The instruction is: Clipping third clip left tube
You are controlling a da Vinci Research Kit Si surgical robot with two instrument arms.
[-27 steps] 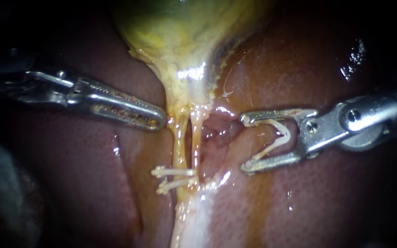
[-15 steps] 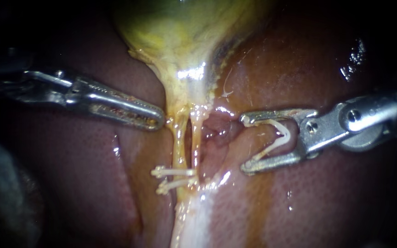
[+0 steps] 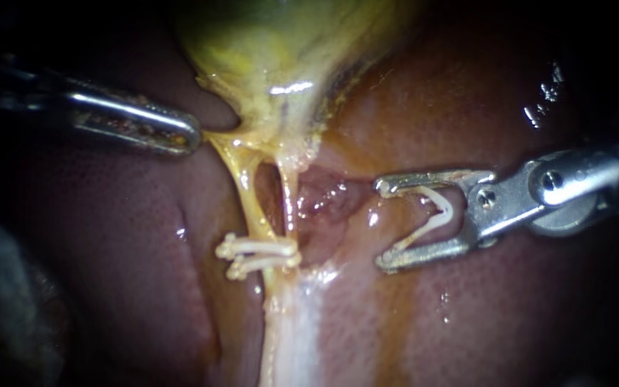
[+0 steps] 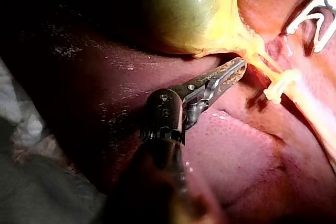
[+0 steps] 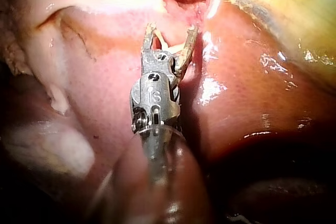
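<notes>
My left instrument (image 3: 191,136) is shut on the yellow tissue at the neck of the gallbladder (image 3: 274,50) and holds it stretched toward the left. From there the left tube (image 3: 248,190) runs taut and slanted down to two white clips (image 3: 256,256) lying across it. The thinner right tube (image 3: 288,197) hangs beside it. My right instrument (image 3: 382,226) is well to the right of both tubes, its jaws wide apart with an open white clip (image 3: 431,215) seated between them. The left wrist view shows the shut jaws (image 4: 239,66) against the yellow neck. Ahead of my right instrument (image 5: 171,29) lies raw pink tissue.
Reddish-brown liver (image 3: 481,315) surrounds the tubes. A pale white band of tissue (image 3: 295,337) runs down from below the clips. A raw pink hollow (image 3: 324,201) lies between the right tube and the loaded clip. Pale cloth (image 4: 21,114) lies beside my left instrument's shaft.
My left instrument has moved up and to the left with the neck tissue, pulling the left tube taut and slanted. The two clips shifted slightly left. The right instrument has stayed put.
</notes>
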